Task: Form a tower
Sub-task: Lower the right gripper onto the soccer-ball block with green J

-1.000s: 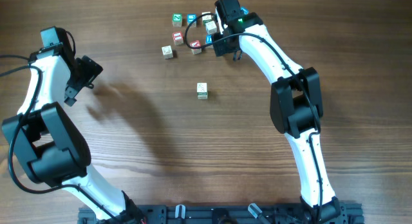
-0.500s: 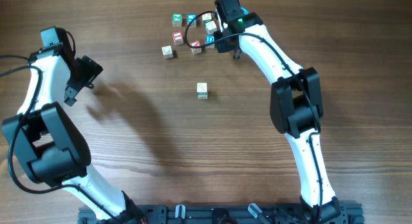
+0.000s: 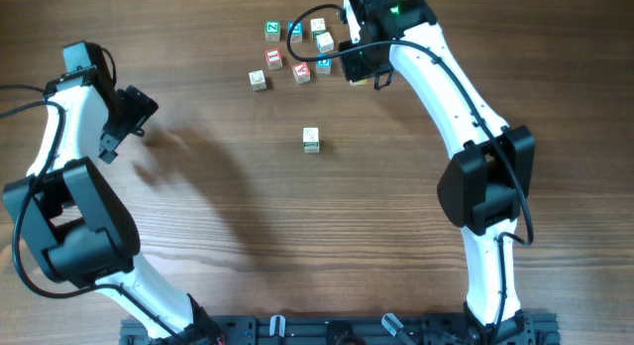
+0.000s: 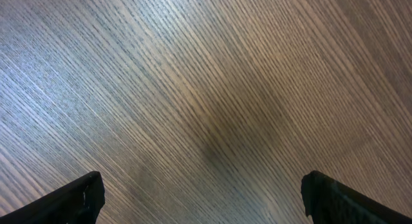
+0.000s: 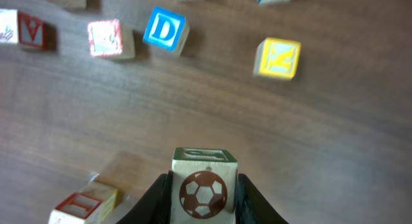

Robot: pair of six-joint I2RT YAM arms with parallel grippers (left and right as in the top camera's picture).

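- My right gripper [image 5: 205, 193] has just closed. A second ago its jaws stood wider over the loose cubes [image 3: 273, 57] at the far edge of the table [image 3: 198, 216]. Now they pinch the ball cube [image 5: 203, 179] from both sides, with the football face turned to the wrist camera.
- The arm has also risen from the table. From the wrist view the ball cube looks clear of the wood, with the D cube [image 5: 165, 31] and the yellow cube [image 5: 278, 58] lying beyond it.
- So I count the pick as made, and what is left is the carry and the placing.
- The tower [image 3: 311, 139] stands alone mid-table, well apart from the cluster and from my right gripper. Its top face is white with a green mark. From straight above I can't tell how many cubes high it is; it may be only one.
- My left gripper [image 4: 201, 180] hangs spread wide with nothing in it over bare wood at the left, and it hasn't moved.
- The grip looks square, which should help the ball cube land flat on the tower.
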